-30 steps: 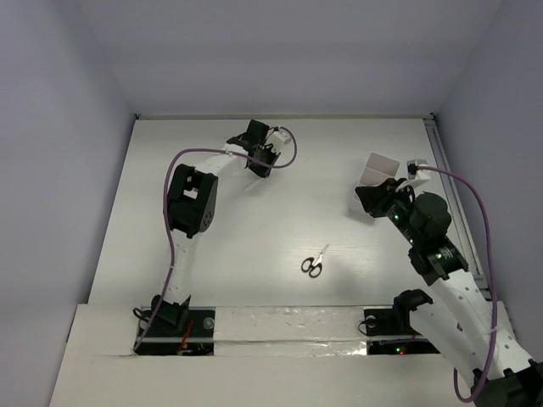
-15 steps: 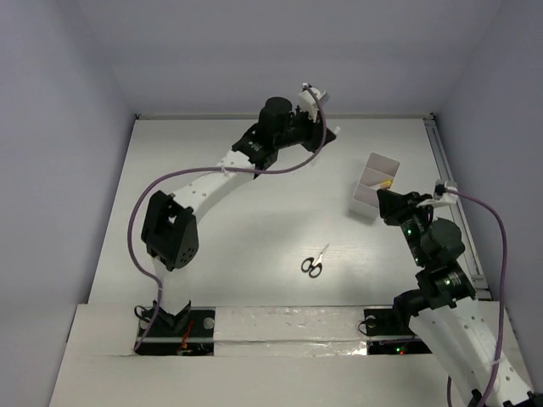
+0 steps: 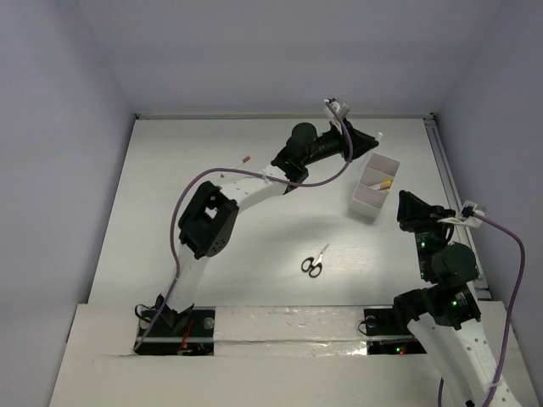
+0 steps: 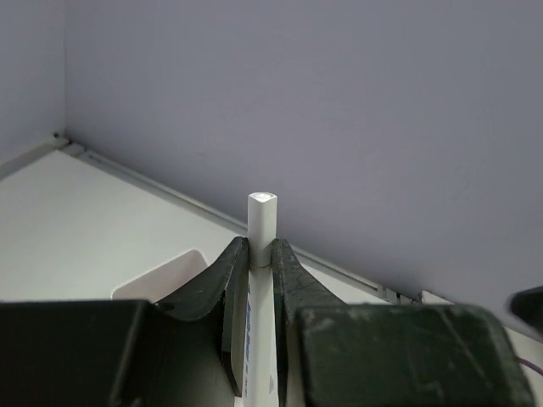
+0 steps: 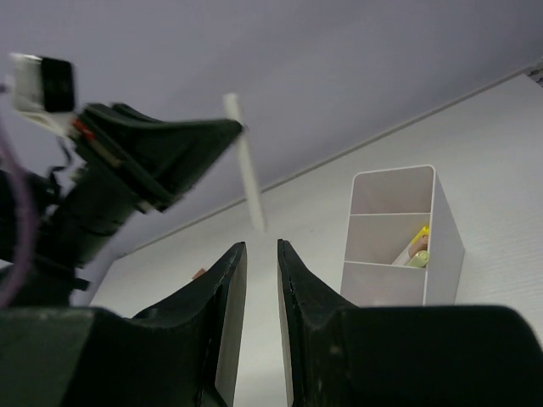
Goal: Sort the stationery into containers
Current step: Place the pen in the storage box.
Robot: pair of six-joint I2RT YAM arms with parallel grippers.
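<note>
Top view: L arm reaches across to upper centre-right of frame. L gripper (image 3: pixel 372 138) sits just above-left of the tray (image 3: pixel 364 205), tip near the tray's far end. Can't tell from here whether it's over the rim or beside it.

L wrist view: jaws clamped on a white pen (image 4: pixel 262 212). Pen stands upright between the pads, its top end poking out past the fingertips (image 4: pixel 234 254). A corner of the tray shows lower left of the pen.

Tray: white, 3 compartments, upper right of top view, set at a slant. Yellow piece (image 5: pixel 417 247) lies in the middle compartment, leaning on a divider. The other 2 look bare in R wrist view.

R gripper (image 3: pixel 403 205): mid-right of top view, just right of the tray's near end, not touching it. R wrist view: jaws only a narrow slit apart, nothing between them.

Scissors (image 3: pixel 313 263): flat on table (image 3: pixel 254 254), centre of top view, well apart from both grippers. Black handles lower left, blades pointing upper right.

Small red-brown bit (image 3: pixel 246 158) on table, upper left of centre; too small to ID
</note>
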